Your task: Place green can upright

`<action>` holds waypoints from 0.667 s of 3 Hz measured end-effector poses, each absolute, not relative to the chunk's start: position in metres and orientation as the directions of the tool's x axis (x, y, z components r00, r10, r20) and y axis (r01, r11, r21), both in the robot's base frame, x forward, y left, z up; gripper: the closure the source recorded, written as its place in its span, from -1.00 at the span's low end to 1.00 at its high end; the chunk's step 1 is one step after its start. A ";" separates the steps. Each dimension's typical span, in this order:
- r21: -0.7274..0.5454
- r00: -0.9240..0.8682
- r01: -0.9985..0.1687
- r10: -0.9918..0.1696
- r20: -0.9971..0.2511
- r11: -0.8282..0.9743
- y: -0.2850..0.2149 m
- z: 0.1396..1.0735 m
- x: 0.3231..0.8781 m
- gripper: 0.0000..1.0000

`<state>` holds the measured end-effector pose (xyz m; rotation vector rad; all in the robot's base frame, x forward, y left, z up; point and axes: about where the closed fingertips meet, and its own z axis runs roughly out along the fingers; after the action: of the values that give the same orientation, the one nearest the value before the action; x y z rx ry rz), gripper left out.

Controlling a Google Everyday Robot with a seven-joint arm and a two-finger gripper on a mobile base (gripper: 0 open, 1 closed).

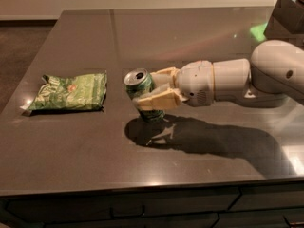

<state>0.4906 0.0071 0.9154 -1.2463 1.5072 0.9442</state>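
The green can [140,85] is held in my gripper [154,89] near the middle of the dark table [190,37]. The can is tilted, its silver top with the pull-tab facing up and to the left, its base low, close above the tabletop. The cream fingers [156,100] are shut on the can's body from the right. My white arm [237,80] reaches in from the right edge.
A flat crinkled green snack bag [69,92] lies on the table to the left of the can. The table's front edge [142,186] runs along the bottom, with drawers below. A dark object [287,13] stands at the far right corner.
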 end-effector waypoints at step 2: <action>0.057 -0.078 -0.980 -0.104 -0.992 0.192 0.005 0.906 0.496 0.73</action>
<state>0.4956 0.0053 0.9065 -1.1131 1.4243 1.0609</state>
